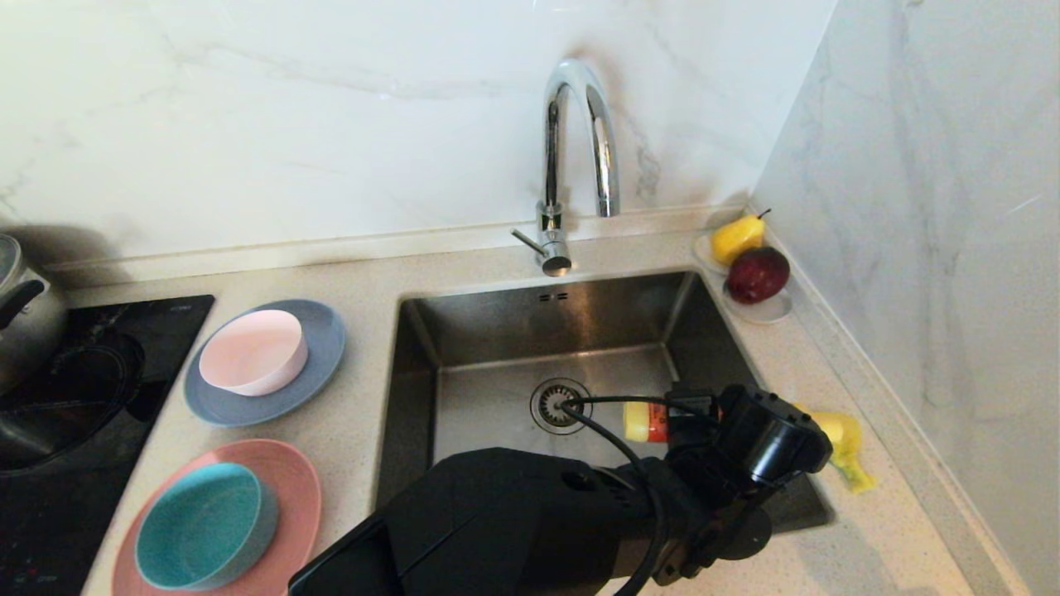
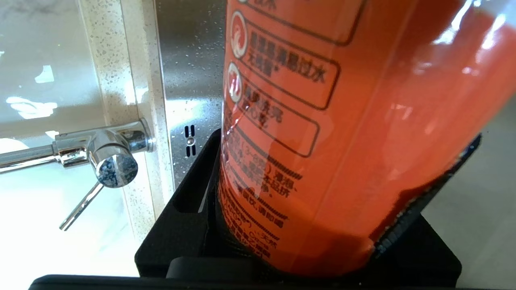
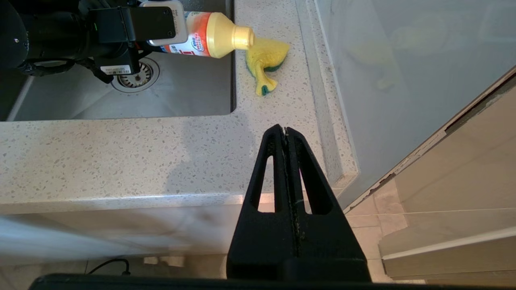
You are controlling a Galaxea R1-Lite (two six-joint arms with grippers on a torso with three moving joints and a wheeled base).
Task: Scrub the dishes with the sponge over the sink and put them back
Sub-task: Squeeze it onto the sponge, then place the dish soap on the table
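My left gripper (image 1: pixel 686 420) (image 2: pixel 330 157) is shut on an orange detergent bottle (image 1: pixel 644 422) (image 2: pixel 342 121), which lies level over the right side of the sink (image 1: pixel 513 327). The bottle's yellow cap (image 3: pixel 241 38) points at the sponge (image 1: pixel 846 451) (image 3: pixel 264 64), a yellow and green one lying crumpled on the counter just right of the sink. Left of the sink, the pale pink bowl (image 1: pixel 252 352) sits on the grey-blue plate (image 1: pixel 327 348). The teal bowl (image 1: pixel 199 526) sits on the salmon-pink plate (image 1: pixel 294 480). My right gripper (image 3: pixel 285 131) is shut and empty, parked by the counter's front right corner.
A chrome faucet (image 1: pixel 580 141) rises behind the sink. A small white dish with a pear (image 1: pixel 734 237) and a red apple (image 1: pixel 758 273) stands at the back right. A black hob (image 1: pixel 99 372) with a pot (image 1: pixel 25 306) is at the far left. A wall (image 1: pixel 936 248) closes the right side.
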